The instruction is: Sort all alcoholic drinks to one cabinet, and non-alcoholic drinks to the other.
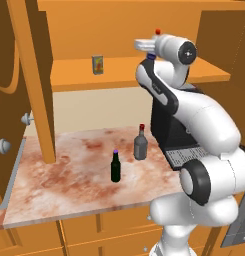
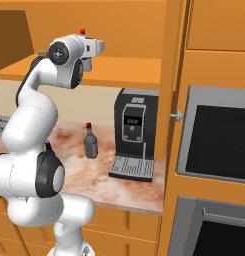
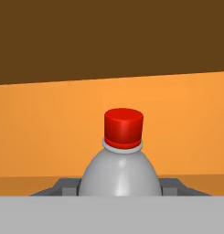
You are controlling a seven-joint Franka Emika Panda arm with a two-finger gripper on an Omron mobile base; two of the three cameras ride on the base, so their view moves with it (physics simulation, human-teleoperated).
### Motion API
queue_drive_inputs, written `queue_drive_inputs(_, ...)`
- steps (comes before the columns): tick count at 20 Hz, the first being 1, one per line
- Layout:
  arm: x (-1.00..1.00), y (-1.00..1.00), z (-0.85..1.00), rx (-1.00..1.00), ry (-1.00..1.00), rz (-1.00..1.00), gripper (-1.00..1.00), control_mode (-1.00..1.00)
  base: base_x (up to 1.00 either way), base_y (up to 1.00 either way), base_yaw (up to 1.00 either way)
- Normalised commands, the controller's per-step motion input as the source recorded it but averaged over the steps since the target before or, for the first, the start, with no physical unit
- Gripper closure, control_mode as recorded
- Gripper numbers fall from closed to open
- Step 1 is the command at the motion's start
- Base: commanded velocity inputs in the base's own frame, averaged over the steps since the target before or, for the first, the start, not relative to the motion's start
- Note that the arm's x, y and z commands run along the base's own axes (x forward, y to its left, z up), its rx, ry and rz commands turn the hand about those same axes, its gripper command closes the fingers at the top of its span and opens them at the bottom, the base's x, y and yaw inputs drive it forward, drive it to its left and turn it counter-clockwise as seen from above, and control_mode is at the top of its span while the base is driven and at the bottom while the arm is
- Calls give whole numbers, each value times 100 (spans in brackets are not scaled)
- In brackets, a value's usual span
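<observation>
**White bottle held at cabinet shelf level, ready to set down**

We see the arm folded high, with the gripper (image 1: pixel 150 47) raised to the open upper cabinet's shelf (image 1: pixel 124 75). In the hand view the white plastic bottle (image 3: pixel 120 176) sits upright between the finger tips, red cap up, long axis vertical, so we read the gripper as clamped on it. The bottle lies straight ahead of the hand, and the orange shelf and dark cabinet interior are beyond it.

The shelf runs wide. The juice carton (image 1: pixel 97 64) stands on it well to the left of the gripper, with bare shelf between, so we judge there is room to set the bottle down. The shelf's front edge is close under the hand, so we would push deeper before release.

On the desk (image 1: pixel 69 180) below, the grey bottle (image 1: pixel 140 143) and the beer bottle (image 1: pixel 115 166) stand upright, near each other, not yet sorted. The coffee machine (image 2: pixel 134 132) stands just right of them.
</observation>
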Motion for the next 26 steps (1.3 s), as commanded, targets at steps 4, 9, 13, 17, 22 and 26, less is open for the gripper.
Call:
queue_drive_inputs(4, 51, 0, 0, -3, 0, 0, 100, -100, 0, 0, 0)
queue_drive_inputs(9, 44, 0, -8, -3, 2, 0, 100, -100, 0, 0, 0)
queue_drive_inputs(13, 37, 0, -25, -4, 7, 0, 100, -100, 0, 0, 0)
queue_drive_inputs(17, 34, 0, -29, -3, 8, 0, 100, -100, 0, 0, 0)
queue_drive_inputs(22, 24, 0, -33, -4, 8, 0, 100, -100, 0, 0, 0)
queue_drive_inputs(26, 21, 0, -31, -3, 8, 0, -100, -100, 0, 0, 0)
